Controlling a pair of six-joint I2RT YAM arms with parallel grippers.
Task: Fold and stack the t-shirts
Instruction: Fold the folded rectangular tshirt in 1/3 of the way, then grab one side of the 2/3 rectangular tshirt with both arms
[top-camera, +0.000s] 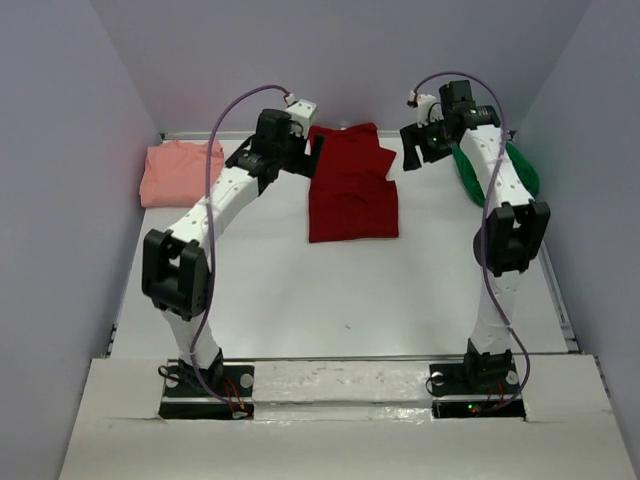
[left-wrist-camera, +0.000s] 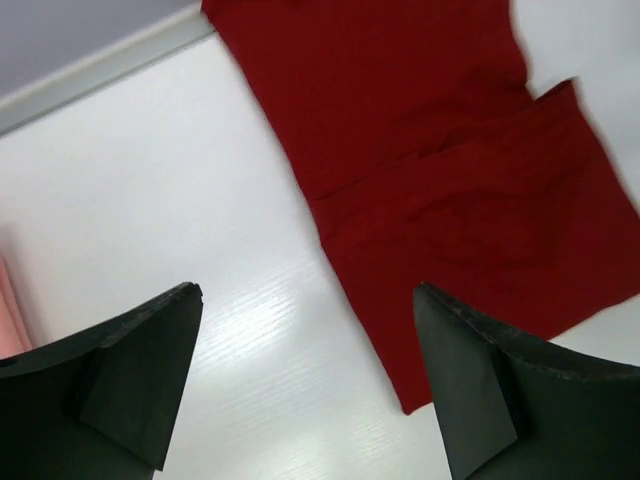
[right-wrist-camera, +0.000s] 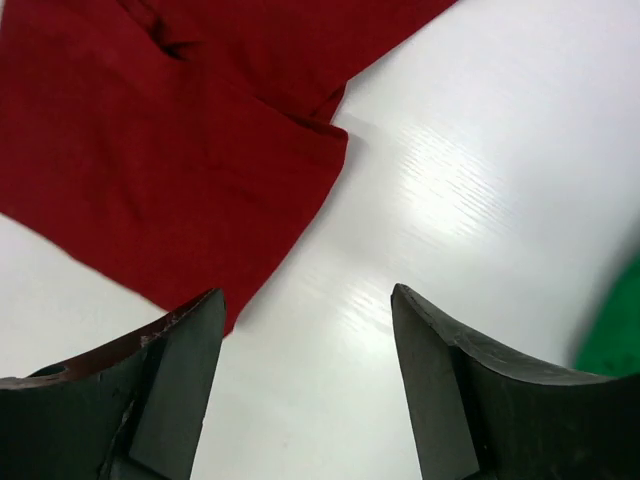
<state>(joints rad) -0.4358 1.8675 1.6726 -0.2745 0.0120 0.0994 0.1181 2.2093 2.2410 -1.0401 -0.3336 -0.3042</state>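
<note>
My white table (top-camera: 330, 290): three shirts lie on it, well apart. At middle of far edge, dark red shirt (top-camera: 350, 185), layers folded over. In far left corner, salmon-pink shirt (top-camera: 182, 170), roughly folded. Near far right corner, green shirt (top-camera: 522, 170), mostly hidden from me.

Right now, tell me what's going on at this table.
A two-armed robot is working on shirts. The left claw and the right claw are both open and empty, hovering at either side of the dark red shirt, which lies flat and looks partly folded at the far middle of the table. The pink shirt sits at the far left corner. The green shirt is at the far right, partly hidden behind the right arm. Nothing is stacked yet.
</note>
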